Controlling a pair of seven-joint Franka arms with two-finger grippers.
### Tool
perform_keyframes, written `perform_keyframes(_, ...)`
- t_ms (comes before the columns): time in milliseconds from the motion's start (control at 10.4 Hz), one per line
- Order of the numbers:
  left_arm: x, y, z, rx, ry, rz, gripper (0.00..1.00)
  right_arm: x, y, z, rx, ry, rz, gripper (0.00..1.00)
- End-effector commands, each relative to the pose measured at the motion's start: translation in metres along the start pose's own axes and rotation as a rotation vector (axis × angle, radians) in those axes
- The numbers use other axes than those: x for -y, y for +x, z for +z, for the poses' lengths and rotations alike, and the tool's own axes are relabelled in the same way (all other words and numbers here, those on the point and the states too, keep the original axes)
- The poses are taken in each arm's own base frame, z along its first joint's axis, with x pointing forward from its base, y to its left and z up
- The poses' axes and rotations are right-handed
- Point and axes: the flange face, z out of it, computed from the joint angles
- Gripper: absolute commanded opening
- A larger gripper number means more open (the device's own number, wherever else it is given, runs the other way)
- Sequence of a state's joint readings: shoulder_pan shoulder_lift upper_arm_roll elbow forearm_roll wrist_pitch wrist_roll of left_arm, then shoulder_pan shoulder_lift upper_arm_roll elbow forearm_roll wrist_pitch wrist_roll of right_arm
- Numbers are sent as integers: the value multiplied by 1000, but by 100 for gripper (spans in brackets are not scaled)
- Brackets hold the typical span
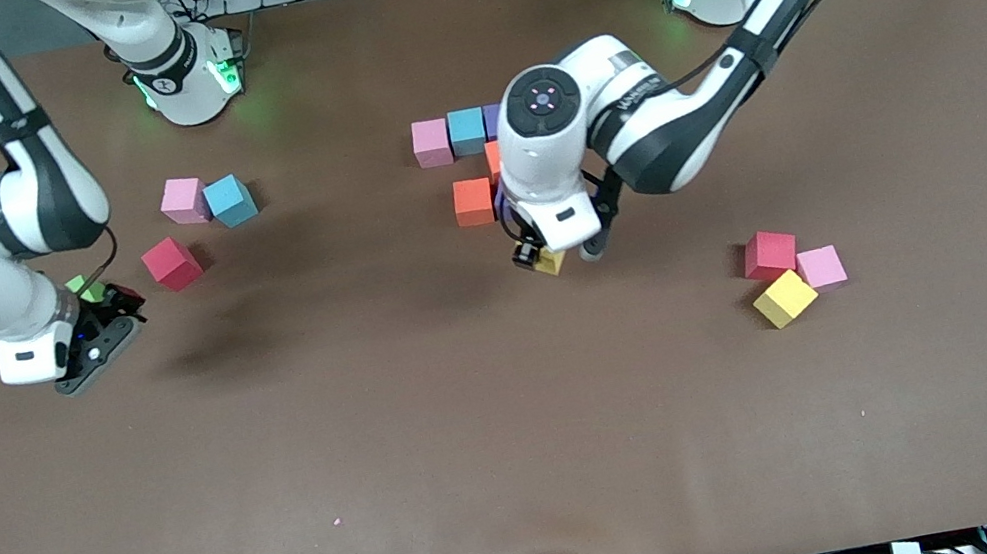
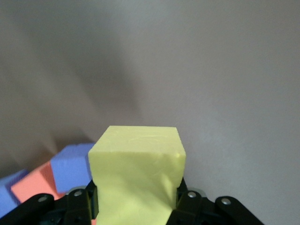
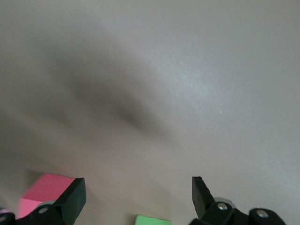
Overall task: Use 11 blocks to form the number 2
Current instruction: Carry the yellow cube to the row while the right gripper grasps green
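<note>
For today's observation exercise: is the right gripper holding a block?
No. The right gripper has its fingers open with nothing held between them.

left gripper [image 1: 541, 258]: clamped, reaching mid-table | right gripper [image 1: 115, 305]: wide apart, moving

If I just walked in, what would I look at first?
Probably the left gripper, which is shut on a yellow block and holds it over the table, right by the started number 2 of pink, blue and orange blocks. Next, the right gripper, moving open near a green block at the right arm's end of the table.
</note>
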State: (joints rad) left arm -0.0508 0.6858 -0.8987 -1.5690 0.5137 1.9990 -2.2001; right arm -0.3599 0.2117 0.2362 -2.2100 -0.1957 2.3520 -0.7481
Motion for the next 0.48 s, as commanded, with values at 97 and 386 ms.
perform_keyframes(97,10,-39,3,23,17,-122,43,-3,-34,28,19,64,9,100)
perform_keyframes(386,25,-81,3,27,14,-208,43,-29,-79,28,13,63,9,100)
